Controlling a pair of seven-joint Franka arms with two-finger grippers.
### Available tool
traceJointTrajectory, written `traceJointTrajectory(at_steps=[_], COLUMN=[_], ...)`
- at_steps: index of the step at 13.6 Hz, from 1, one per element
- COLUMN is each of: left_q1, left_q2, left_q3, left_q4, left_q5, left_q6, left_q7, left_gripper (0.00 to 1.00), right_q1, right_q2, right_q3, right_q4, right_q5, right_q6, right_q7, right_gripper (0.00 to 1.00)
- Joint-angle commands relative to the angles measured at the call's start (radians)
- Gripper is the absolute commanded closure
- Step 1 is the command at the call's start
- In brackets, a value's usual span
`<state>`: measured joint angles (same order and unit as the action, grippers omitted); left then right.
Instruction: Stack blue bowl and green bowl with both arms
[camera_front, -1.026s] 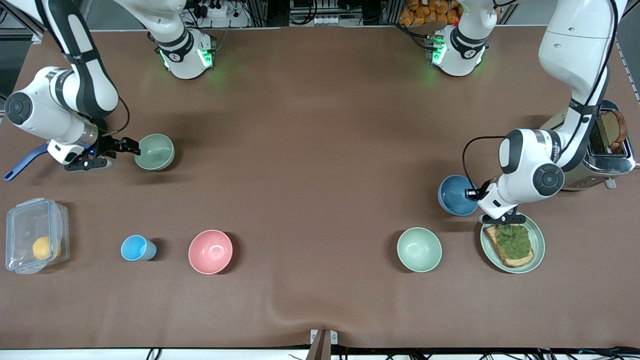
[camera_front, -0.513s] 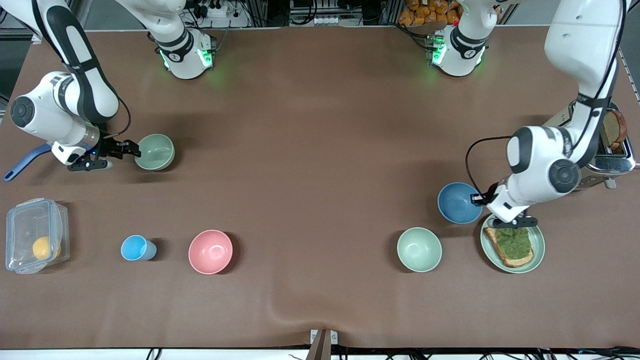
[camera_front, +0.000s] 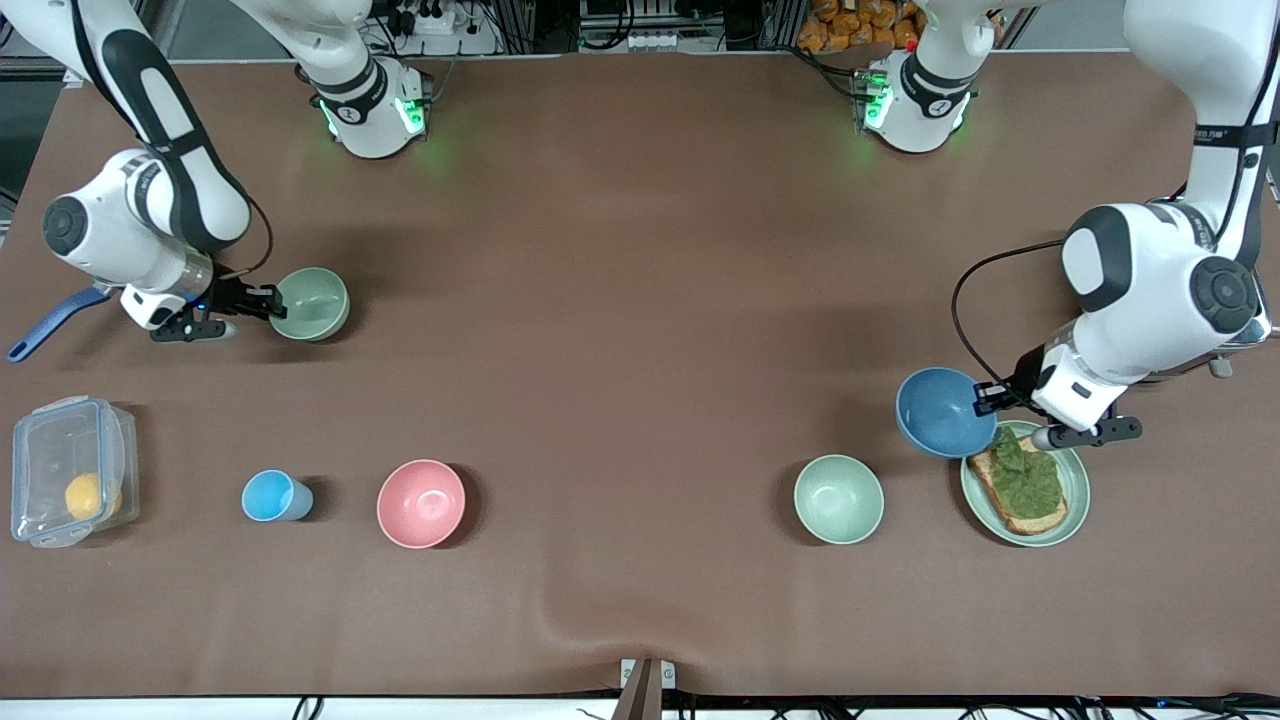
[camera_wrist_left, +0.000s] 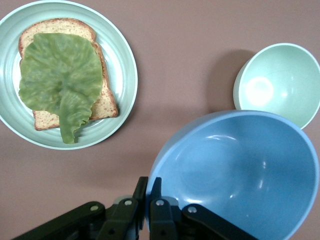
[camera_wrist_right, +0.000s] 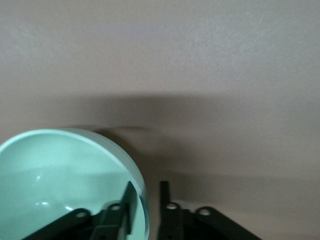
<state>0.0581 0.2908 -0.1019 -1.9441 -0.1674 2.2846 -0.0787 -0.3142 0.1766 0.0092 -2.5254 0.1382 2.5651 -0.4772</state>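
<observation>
My left gripper (camera_front: 985, 400) is shut on the rim of the blue bowl (camera_front: 942, 412) and holds it tilted in the air, over the edge of the toast plate (camera_front: 1070, 500). In the left wrist view the fingers (camera_wrist_left: 149, 187) pinch the blue bowl's (camera_wrist_left: 240, 175) rim. My right gripper (camera_front: 268, 299) is open astride the rim of a pale green bowl (camera_front: 314, 303), which stands on the table at the right arm's end. In the right wrist view (camera_wrist_right: 146, 187) one finger is inside that bowl (camera_wrist_right: 60, 185) and one is outside, off the wall. A twin green bowl (camera_front: 838, 498) stands beside the plate.
The green plate with toast and lettuce (camera_wrist_left: 120, 65) and the twin green bowl (camera_wrist_left: 280, 82) lie under the left hand. A toaster (camera_front: 1225, 300) stands at the left arm's end. A pink bowl (camera_front: 421, 503), light-blue cup (camera_front: 275, 496), clear box (camera_front: 68, 484) and blue handle (camera_front: 50, 322) are at the right arm's end.
The left arm has lifted the blue bowl off the table, tilted it and carried it toward the toast plate. The right gripper has edged a little closer onto the green bowl's rim.
</observation>
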Motion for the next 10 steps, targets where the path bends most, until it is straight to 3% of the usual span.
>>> traceJointTrajectory(at_steps=[1, 5, 8, 10], left_q1=[0.005, 0.003, 0.003, 0.006], left_q2=[-0.032, -0.024, -0.021, -0.028], left_q3=[-0.005, -0.005, -0.012, -0.012], left_q4=[-0.026, -0.024, -0.022, -0.029], left_q5=[-0.027, -0.027, -0.03, -0.03], left_q6=[-0.014, -0.014, -0.013, -0.013], left_q7=[-0.012, -0.013, -0.018, -0.018], left_gripper=[1.0, 1.0, 1.0, 1.0], right_q1=[-0.017, -0.006, 0.049, 0.114], right_q2=[-0.019, -0.078, -0.121, -0.163], right_q3=[0.017, 0.021, 0.02, 0.02], right_q4=[-0.018, 0.04, 0.047, 0.047], right_q5=[0.026, 0.061, 0.164, 0.169], right_q6=[0.001, -0.216, -0.291, -0.328], right_q7=[-0.041, -0.024, -0.011, 0.114], right_gripper=[1.0, 1.0, 1.0, 1.0])
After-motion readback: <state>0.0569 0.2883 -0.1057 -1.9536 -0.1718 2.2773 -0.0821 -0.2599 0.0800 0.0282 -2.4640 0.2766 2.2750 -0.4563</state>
